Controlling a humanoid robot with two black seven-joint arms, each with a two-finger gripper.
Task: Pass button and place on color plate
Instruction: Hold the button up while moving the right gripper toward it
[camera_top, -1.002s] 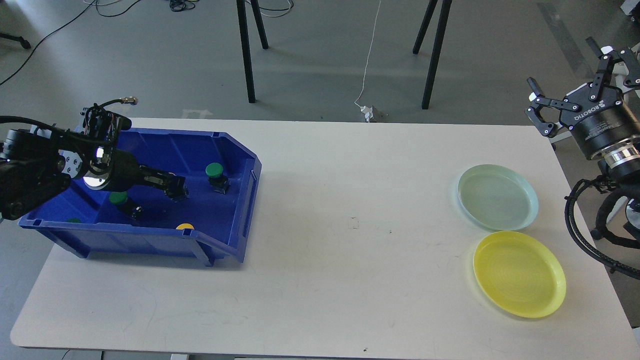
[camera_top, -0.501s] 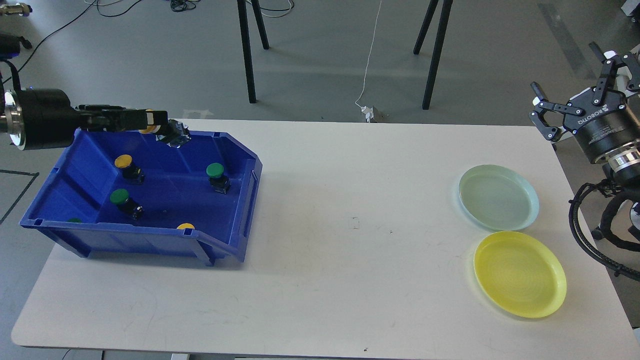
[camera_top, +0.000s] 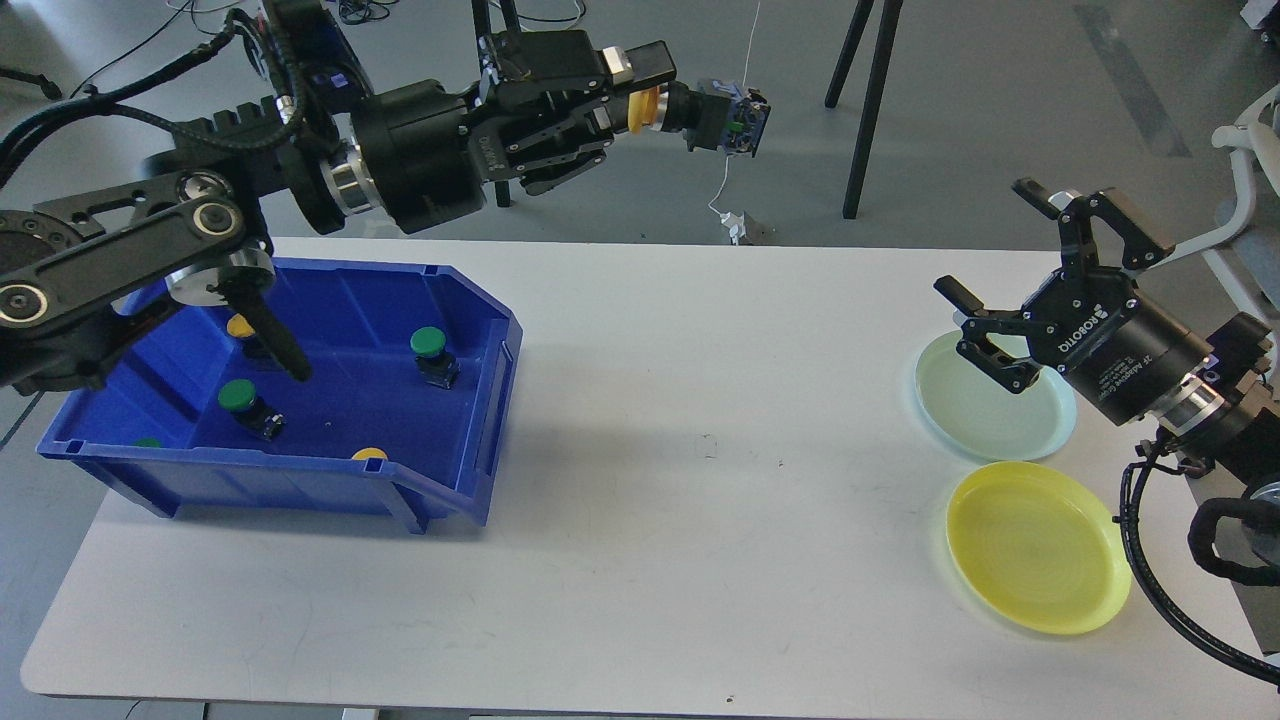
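Note:
My left gripper (camera_top: 640, 95) is raised high above the table's far edge and is shut on a yellow button (camera_top: 700, 115), whose dark body points to the right. My right gripper (camera_top: 1010, 290) is open and empty, hovering over the pale green plate (camera_top: 985, 415). The yellow plate (camera_top: 1038, 548) lies just in front of the green one. The blue bin (camera_top: 300, 480) at the left holds green buttons (camera_top: 432, 352) (camera_top: 242, 404) and yellow buttons (camera_top: 240, 328) (camera_top: 370, 454).
The white table (camera_top: 700, 500) spans the view between the bin and the plates. Black stand legs (camera_top: 860, 110) and a white cable (camera_top: 735, 150) are on the floor behind the table.
My left gripper has lifted the yellow button out of the bin and carried it up and to the right. My right gripper has moved left and down, over the green plate.

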